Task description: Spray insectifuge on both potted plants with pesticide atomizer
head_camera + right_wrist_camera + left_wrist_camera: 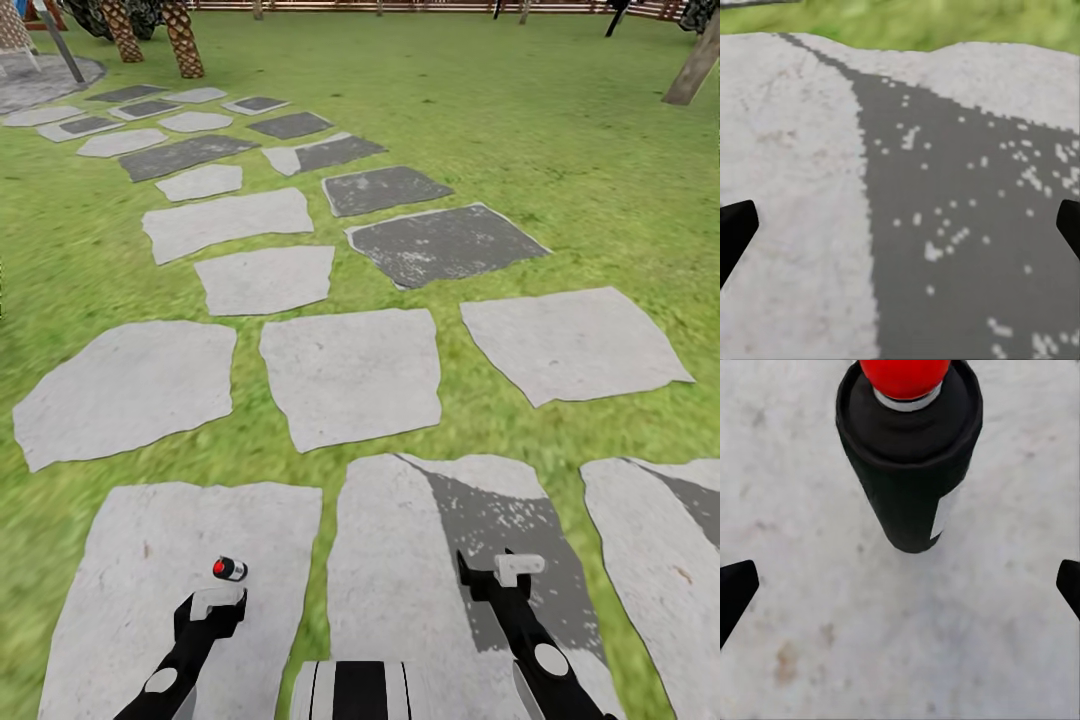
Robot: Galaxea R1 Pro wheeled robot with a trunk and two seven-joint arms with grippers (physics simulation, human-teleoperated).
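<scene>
My left gripper [214, 596], fingers spread, hovers near the pesticide atomizer [230, 569] on a pale paving slab [130, 570]; my right gripper [505, 572] is spread too, open lawn [560, 130] far ahead.

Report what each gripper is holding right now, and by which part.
Nothing is held. The left gripper is open, its fingertips wide apart, with the pesticide atomizer just beyond them on a stone slab. The right gripper is open above another slab.
</scene>
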